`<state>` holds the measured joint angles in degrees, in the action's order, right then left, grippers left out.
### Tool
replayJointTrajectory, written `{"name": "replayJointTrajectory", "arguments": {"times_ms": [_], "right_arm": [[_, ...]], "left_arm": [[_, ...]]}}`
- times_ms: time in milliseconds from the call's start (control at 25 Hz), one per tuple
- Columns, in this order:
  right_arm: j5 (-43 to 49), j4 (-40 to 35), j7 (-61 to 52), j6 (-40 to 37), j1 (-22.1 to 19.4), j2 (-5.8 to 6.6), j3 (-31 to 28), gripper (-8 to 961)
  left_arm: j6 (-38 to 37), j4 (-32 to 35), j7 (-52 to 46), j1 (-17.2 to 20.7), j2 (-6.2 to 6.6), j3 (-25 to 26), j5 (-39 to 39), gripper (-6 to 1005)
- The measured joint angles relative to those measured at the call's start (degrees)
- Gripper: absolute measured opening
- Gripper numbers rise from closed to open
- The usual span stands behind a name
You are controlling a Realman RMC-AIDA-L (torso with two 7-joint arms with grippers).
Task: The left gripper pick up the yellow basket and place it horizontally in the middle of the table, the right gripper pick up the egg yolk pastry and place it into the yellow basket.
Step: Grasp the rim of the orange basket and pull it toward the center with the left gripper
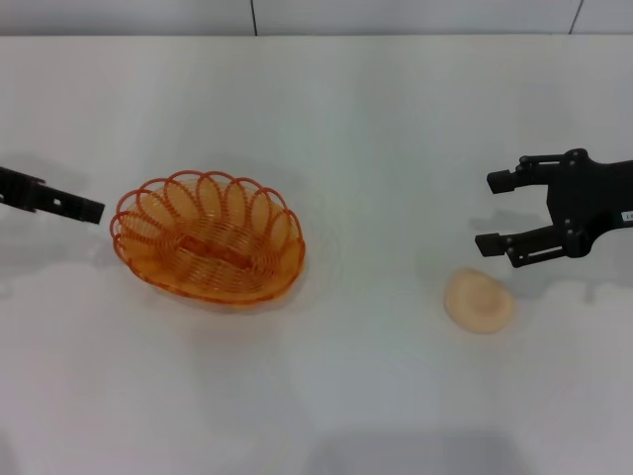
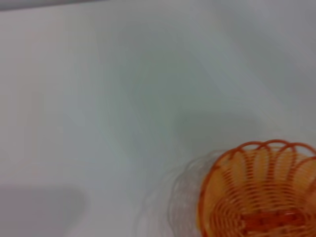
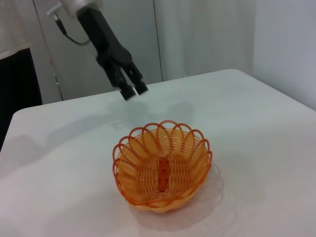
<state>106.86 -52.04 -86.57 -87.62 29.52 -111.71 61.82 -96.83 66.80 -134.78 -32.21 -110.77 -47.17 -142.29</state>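
The yellow basket [image 1: 208,237] stands upright on the white table [image 1: 376,396], left of the middle, and it is empty. It also shows in the left wrist view [image 2: 256,192] and in the right wrist view [image 3: 162,170]. My left gripper [image 1: 97,211] hangs just left of the basket, apart from it. In the right wrist view the left gripper [image 3: 134,92] is open and holds nothing. The egg yolk pastry [image 1: 479,300] lies on the table at the right. My right gripper [image 1: 487,213] is open and empty, a little beyond the pastry and not touching it.
The table's far edge meets a grey wall [image 1: 297,15] at the back. A grey panel and a person in dark trousers stand beyond the table in the right wrist view.
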Motion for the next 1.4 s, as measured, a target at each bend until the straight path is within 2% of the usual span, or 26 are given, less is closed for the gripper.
{"name": "replayJointTrajectory", "arguments": {"times_ms": [160,560,760,1040,1400], "right_arm": [[0.0,0.0,0.0,0.0,-0.1,-0.2,0.2,848],[0.0,0.0,0.2,0.4,-0.3,-0.51,0.0,848],[0.1,0.0,0.3,0.8,-0.3,-0.53,0.0,848],[0.1,0.2,0.8,2.3,-0.3,-0.67,0.2,848],[0.1,0.2,0.8,3.1,-0.2,-0.69,0.0,847]], "left_arm": [[4.5,-4.8,-0.1,-1.7,-1.33,-0.1,-3.1,812],[12.5,-12.2,0.8,-2.6,-2.28,-0.5,-3.8,798],[15.3,-15.5,1.6,-4.5,-2.85,-1.4,-3.8,791],[16.6,-17.9,2.0,-6.1,-3.61,-2.2,-3.9,782],[16.9,-18.2,1.9,-6.6,-3.67,-3.2,-3.9,769]]}}
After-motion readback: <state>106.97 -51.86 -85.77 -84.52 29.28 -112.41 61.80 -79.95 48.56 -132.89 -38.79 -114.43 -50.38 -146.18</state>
